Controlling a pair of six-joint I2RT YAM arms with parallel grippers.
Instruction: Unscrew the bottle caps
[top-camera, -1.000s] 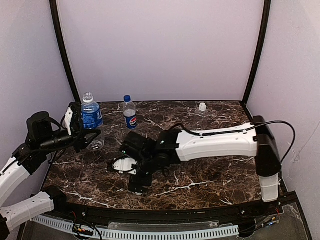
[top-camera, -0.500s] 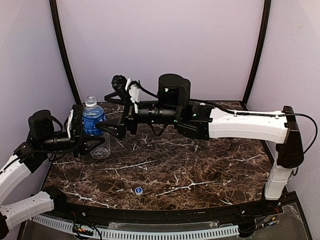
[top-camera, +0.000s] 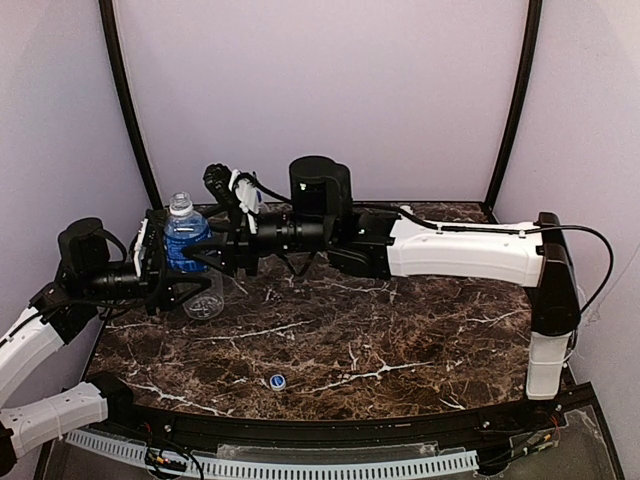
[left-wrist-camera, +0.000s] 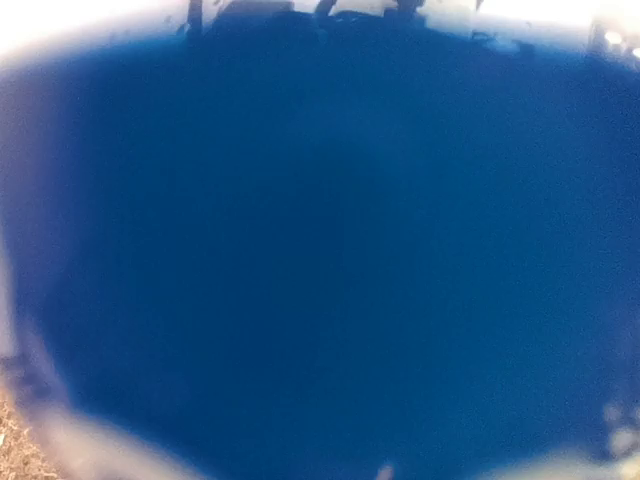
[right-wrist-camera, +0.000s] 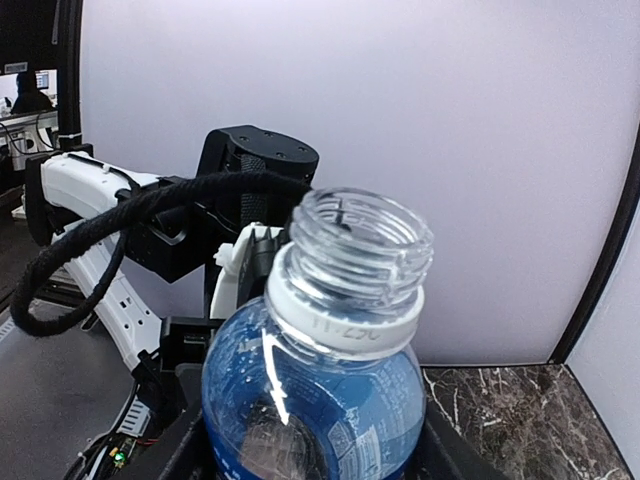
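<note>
Cap (top-camera: 277, 381) lies off one bottle (top-camera: 183, 236), clamped in the left end effector (top-camera: 180, 275); whether the right end effector (top-camera: 200, 257) grips I cannot tell; other bottles hidden.

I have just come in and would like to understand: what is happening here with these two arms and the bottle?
The left end effector holds a clear bottle with a blue label at the left side of the marble table. The bottle's neck is open, with no cap on it. The right end effector is stretched across to the same bottle, but the views do not show whether it grips it. A small blue cap lies loose near the front edge.
</note>
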